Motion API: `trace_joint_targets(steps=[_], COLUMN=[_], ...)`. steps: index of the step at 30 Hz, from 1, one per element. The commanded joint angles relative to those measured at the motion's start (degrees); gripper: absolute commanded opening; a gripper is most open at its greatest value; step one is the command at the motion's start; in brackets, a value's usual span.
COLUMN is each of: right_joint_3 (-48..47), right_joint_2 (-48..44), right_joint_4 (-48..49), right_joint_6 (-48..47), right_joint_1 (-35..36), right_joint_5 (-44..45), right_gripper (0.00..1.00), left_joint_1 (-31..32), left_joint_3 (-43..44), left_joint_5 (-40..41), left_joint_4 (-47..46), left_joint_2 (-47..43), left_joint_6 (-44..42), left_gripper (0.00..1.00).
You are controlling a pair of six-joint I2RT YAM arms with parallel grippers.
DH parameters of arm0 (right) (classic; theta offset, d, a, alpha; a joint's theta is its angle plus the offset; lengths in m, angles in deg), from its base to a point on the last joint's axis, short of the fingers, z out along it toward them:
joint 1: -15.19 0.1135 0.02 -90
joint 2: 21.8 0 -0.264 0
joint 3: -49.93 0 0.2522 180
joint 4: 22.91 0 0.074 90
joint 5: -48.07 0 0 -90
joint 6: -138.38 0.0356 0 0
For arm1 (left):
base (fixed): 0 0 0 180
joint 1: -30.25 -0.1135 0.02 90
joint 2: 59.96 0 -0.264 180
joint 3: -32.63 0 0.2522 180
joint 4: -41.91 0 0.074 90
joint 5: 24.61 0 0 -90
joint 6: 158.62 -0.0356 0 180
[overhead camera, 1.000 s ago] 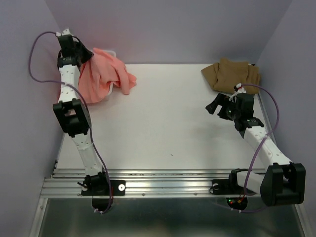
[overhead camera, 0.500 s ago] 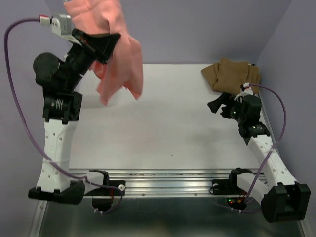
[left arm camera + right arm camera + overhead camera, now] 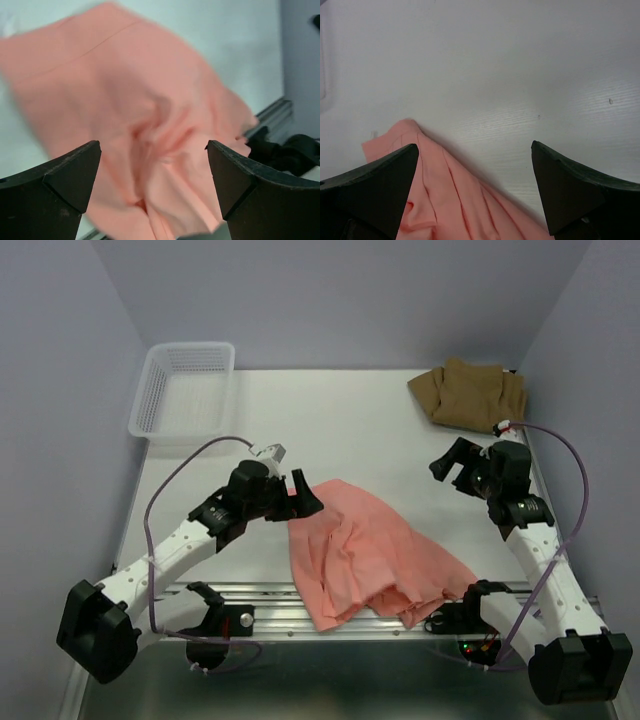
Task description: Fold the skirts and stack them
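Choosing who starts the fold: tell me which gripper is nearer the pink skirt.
Left. The left gripper hangs open at the pink skirt's far left corner. The right gripper, also open, stands apart off its far right side, toward the tan skirt.

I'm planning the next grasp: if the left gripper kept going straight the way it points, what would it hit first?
The pink skirt. The open left gripper aims at its crumpled middle, and the wrist view shows nothing in between, though how far off the cloth lies is unclear.
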Motion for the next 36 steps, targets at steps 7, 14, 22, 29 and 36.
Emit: trace_joint_targets(steps=[7,14,22,29,36], right_joint_3=[-2.8,-5.5,-5.9,-8.4,-7.5], right_joint_2=[-1.8,1.3,9.3,16.1,18.1], right_joint_4=[-0.8,-1.6,-1.1,-2.6,-1.8], right_joint_6=[-5.9,-8.1,-6.2,-6.4,-5.8], right_joint_1=[0.5,14.8,24.8,24.8,24.8], right_joint_5=[-12.2,-6.5,7.1,14.9,17.1], right_gripper=[1.00,1.00,1.00,1.00,1.00], left_joint_1=[0.5,0.4,-0.9,-1.0,-0.4], left_joint_3=[-8.6,-7.9,-3.1,4.5,5.1], left_joint_5=[24.0,30.7,29.3,27.9,27.6], left_joint_4=[20.7,18.7,7.6,6.3,4.1], left_joint_2=[-16.7,-11.8,7.4,23.0,32.8], left_joint_6=[11.7,14.0,9.7,6.2,6.8], left_gripper=[0.99,0.99,0.99,0.91,0.76])
